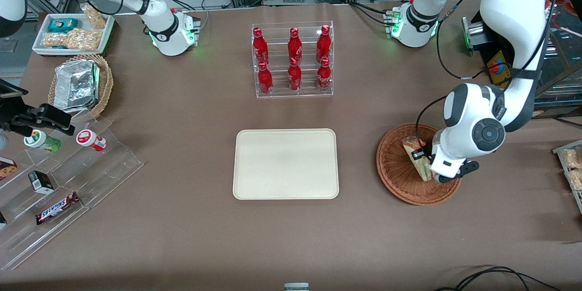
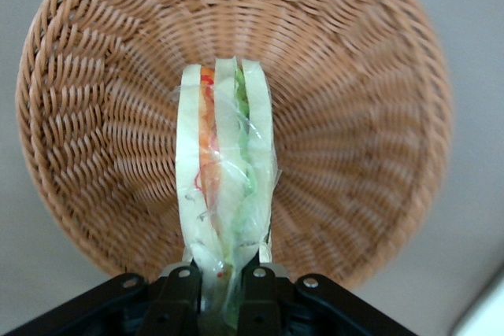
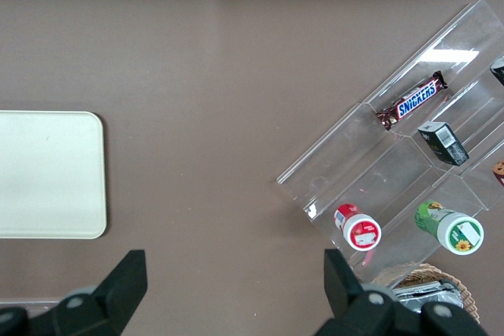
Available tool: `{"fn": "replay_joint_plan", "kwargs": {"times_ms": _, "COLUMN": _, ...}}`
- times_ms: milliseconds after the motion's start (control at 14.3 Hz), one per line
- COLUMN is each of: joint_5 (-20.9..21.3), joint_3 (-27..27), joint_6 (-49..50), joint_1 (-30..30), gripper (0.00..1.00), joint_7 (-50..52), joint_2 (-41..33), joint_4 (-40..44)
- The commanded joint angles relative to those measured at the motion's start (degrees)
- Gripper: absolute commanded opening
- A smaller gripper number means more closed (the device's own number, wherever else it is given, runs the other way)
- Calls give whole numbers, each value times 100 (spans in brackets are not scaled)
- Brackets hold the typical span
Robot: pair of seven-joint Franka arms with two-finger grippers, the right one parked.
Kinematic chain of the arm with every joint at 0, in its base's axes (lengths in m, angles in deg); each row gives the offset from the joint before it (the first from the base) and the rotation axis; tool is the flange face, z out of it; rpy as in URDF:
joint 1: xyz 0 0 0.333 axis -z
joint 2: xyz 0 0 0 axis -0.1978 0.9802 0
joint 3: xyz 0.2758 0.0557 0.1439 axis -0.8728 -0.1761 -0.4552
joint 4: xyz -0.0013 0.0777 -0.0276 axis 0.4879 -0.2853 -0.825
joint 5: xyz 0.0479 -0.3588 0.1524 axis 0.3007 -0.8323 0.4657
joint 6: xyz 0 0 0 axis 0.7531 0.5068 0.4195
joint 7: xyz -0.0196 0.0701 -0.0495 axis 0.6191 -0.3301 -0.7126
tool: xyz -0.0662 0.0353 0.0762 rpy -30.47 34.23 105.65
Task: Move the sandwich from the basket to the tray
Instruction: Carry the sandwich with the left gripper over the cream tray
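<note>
Now | your gripper (image 2: 220,289) is pinching the sandwich (image 2: 224,194) in the basket (image 2: 362,116) | soft, light, slippery wrap: you're squeezing gently near one end | tray (image 1: 285,163) waiting.

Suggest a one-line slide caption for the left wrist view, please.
Left gripper, jaws shut on the wrapped sandwich, above the reddish-brown wicker basket.
</note>
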Motion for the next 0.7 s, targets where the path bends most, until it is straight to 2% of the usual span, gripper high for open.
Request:
{"fn": "replay_joint_plan", "kwargs": {"times_ms": 0, "joint_5": 83, "joint_3": 51, "joint_6": 475, "joint_1": 562, "gripper": 6, "joint_7": -298, "joint_2": -281, "joint_4": 205}}
{"fn": "replay_joint_plan", "kwargs": {"times_ms": 140, "joint_5": 100, "joint_3": 95, "joint_6": 545, "joint_1": 1220, "gripper": 7, "joint_7": -300, "joint_2": -124, "joint_4": 538}}
{"fn": "replay_joint_plan", "kwargs": {"times_ms": 350, "joint_5": 13, "joint_3": 235, "joint_6": 563, "joint_1": 1810, "gripper": 11, "joint_7": -458, "joint_2": 340, "joint_4": 1073}}
{"fn": "replay_joint_plan", "kwargs": {"times_ms": 560, "joint_5": -31, "joint_3": 262, "joint_6": 834, "joint_1": 2364, "gripper": 13, "joint_7": -370, "joint_2": 1350, "joint_4": 2381}}
{"fn": "replay_joint_plan", "kwargs": {"times_ms": 630, "joint_5": -23, "joint_3": 253, "joint_6": 1027, "joint_1": 2610, "gripper": 14, "joint_7": -335, "joint_2": 1814, "joint_4": 3047}}
